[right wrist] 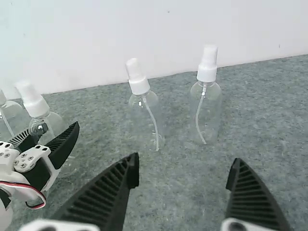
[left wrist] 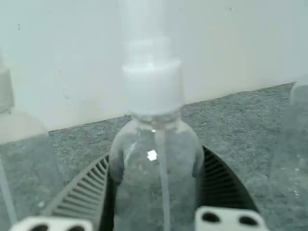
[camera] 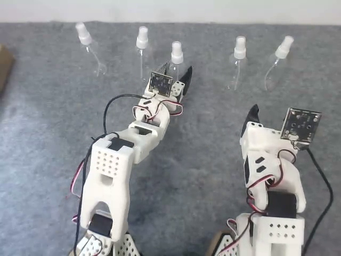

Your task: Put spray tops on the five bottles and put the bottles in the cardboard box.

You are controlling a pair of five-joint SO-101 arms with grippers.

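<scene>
Capped with a white spray top [left wrist: 153, 89], the clear, empty-looking middle bottle [camera: 176, 60] stands in the far row of five on the grey carpet [camera: 48, 133]. The left gripper [camera: 176, 71] has its jaws closed on either side of the bottle's body. Such thin, slick plastic looks light and likely to tip or dent, so a gentle hold at mid-body seems wisest. The right gripper [right wrist: 185, 163] hangs unclenched and empty at near right; the bottle's base hides behind the wrist camera [camera: 160, 82], and what may be the cardboard box [camera: 4, 64] is a brown sliver cut off at far left.
</scene>
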